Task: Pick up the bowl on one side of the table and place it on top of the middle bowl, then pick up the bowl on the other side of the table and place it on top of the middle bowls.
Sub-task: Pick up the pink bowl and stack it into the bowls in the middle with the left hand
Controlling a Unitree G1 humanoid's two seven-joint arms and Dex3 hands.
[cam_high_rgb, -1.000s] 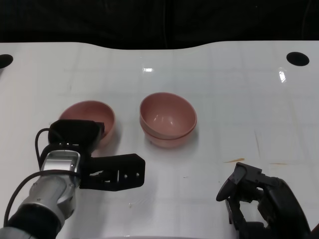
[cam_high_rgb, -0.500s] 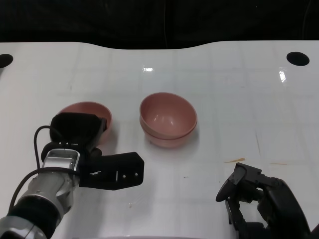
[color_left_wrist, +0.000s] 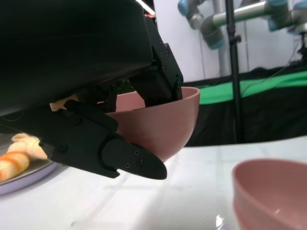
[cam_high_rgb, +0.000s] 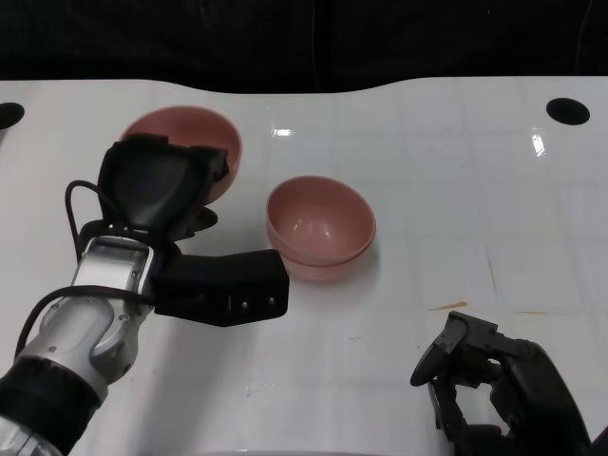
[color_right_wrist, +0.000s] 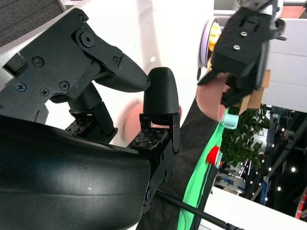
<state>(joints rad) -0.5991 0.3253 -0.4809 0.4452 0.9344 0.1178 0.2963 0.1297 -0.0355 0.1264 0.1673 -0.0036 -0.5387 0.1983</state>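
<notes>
Pink bowl [cam_high_rgb: 190, 142] gripped in the left hand [cam_high_rgb: 161, 190] and raised off the white table [cam_high_rgb: 427, 171].
The left hand's fingers [color_left_wrist: 120, 158] clamp the bowl's wall, some inside the rim and one under the outside, so the bowl hangs clear of the tabletop. Beyond those fingertips, near but apart, sits the stack of two pink bowls [cam_high_rgb: 321, 228] at the table's middle. The right hand [cam_high_rgb: 489, 385] rests low at the near edge, well apart from the stack, its fingers [color_right_wrist: 160, 96] curled in on nothing. A plate of food [color_left_wrist: 19, 163] shows behind the left hand.
</notes>
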